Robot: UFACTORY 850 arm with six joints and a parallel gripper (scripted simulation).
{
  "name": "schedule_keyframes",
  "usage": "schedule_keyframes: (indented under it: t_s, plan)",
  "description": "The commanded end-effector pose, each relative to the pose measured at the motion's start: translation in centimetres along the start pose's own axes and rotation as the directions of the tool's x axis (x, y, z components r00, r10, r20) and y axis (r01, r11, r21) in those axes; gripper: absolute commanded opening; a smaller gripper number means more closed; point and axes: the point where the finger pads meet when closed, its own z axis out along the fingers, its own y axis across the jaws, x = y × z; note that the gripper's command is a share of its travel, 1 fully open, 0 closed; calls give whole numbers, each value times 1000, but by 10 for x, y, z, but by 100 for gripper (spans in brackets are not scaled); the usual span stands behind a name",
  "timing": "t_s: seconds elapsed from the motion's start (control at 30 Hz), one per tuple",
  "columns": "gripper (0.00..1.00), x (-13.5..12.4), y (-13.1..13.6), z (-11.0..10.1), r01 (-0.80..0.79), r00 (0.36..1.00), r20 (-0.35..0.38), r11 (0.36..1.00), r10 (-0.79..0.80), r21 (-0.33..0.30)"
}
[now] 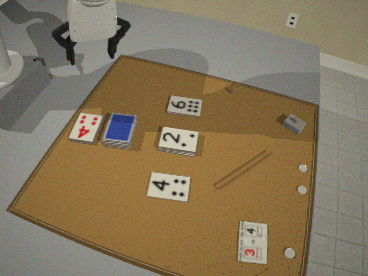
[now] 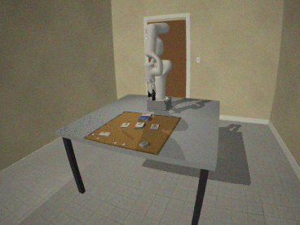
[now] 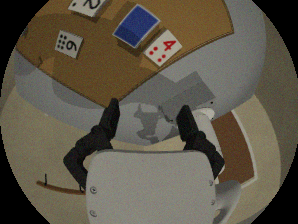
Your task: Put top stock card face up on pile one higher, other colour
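Observation:
The face-down stock [image 1: 120, 127] [image 3: 136, 25] [image 2: 144, 118] is a blue-backed stack near the robot's side of the card cloth [image 1: 100, 185]. Beside it lies a face-up red 4 [image 1: 86, 127] [image 3: 163, 48]. Three piles show black numbers: a 6 [image 1: 184, 106] [image 3: 68, 44], a 2 [image 1: 178, 140] [image 3: 88, 5] on a thicker stack, and a 4 [image 1: 169, 186]. My gripper [image 1: 92, 57] [image 3: 150, 108] is open and empty, high up and off the cloth's robot-side corner, away from the stock. The stock's top card is face down, so its number and colour are hidden.
A printed card [image 1: 252, 242] with a red 3 and black 4 lies at the far side. A grey block [image 1: 294, 124], a thin brown stick [image 1: 242, 170] and white discs [image 1: 302, 168] [image 1: 301, 190] [image 1: 289, 253] are also on the cloth. A small brown piece [image 1: 230, 90] lies near its edge.

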Motion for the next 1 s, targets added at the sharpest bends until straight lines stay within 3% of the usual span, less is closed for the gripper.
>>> schedule_keyframes:
  t_s: [0.0,0.53,0.63,0.7,0.97]
  plan:
    - [100,22,-10,11,-110,994,-2,993,110,39]
    - [100,99,-22,53,-446,892,-11,885,452,135]
    - [100,101,-22,54,-455,888,-11,880,460,137]
    - [100,118,-20,65,-519,850,-15,841,527,153]
    - [100,121,-20,66,-530,842,-16,834,539,156]
